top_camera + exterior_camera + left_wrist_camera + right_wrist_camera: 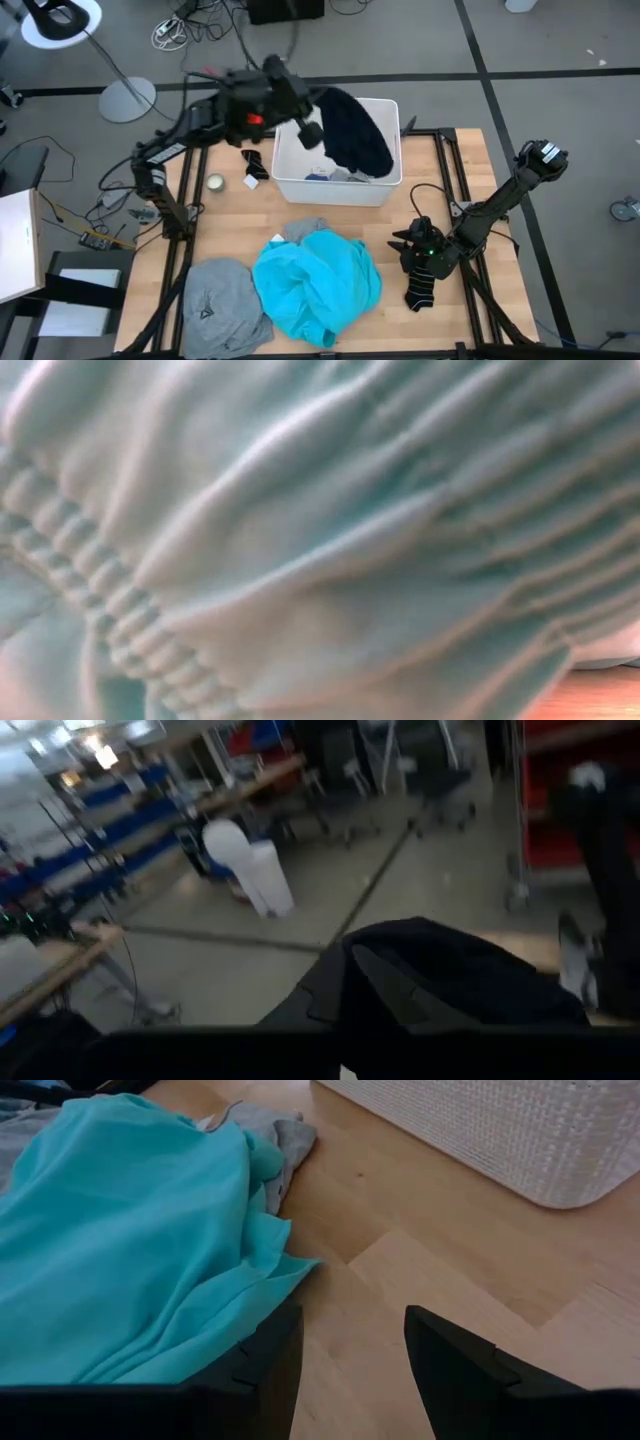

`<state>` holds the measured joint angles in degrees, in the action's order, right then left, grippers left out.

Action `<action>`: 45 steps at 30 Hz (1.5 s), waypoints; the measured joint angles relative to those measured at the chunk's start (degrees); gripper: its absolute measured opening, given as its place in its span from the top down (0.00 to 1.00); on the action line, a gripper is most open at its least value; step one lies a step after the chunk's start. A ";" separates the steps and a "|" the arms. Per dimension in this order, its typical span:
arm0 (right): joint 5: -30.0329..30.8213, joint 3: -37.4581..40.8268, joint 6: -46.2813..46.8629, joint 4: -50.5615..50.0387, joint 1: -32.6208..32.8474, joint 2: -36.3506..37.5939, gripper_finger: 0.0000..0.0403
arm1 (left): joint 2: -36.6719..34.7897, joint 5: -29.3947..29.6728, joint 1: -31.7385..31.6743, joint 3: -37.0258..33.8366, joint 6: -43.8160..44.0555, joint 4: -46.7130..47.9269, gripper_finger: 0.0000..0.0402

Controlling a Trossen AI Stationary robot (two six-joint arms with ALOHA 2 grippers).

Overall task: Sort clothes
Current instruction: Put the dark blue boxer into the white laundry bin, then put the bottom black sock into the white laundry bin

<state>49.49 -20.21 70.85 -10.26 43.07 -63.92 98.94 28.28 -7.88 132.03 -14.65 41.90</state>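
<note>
dark navy garment [357, 132] hangs from left gripper [312, 132], clamped, over white bin [290, 180] | turquoise garment [318, 283] just beside right gripper [345, 1350], fingers apart, empty | black sock [421, 292] under it | grey shirt [222, 317] beyond turquoise

One turquoise garment [318, 283], one grey shirt [222, 305] and one dark navy garment [356, 130] are showing. Two socks are lying on the table [440, 215]: one [254, 165] far left, one [422, 289] right. One white bin [338, 186] is standing far.
</note>
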 joint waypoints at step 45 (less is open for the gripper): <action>-32.62 -25.27 10.40 -49.33 6.62 -3.29 0.72 | -32.98 -17.23 9.84 -68.68 20.87 -19.61 0.69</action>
<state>16.86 -45.48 81.25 -59.59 49.69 -67.21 65.96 11.05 1.96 63.35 6.22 22.29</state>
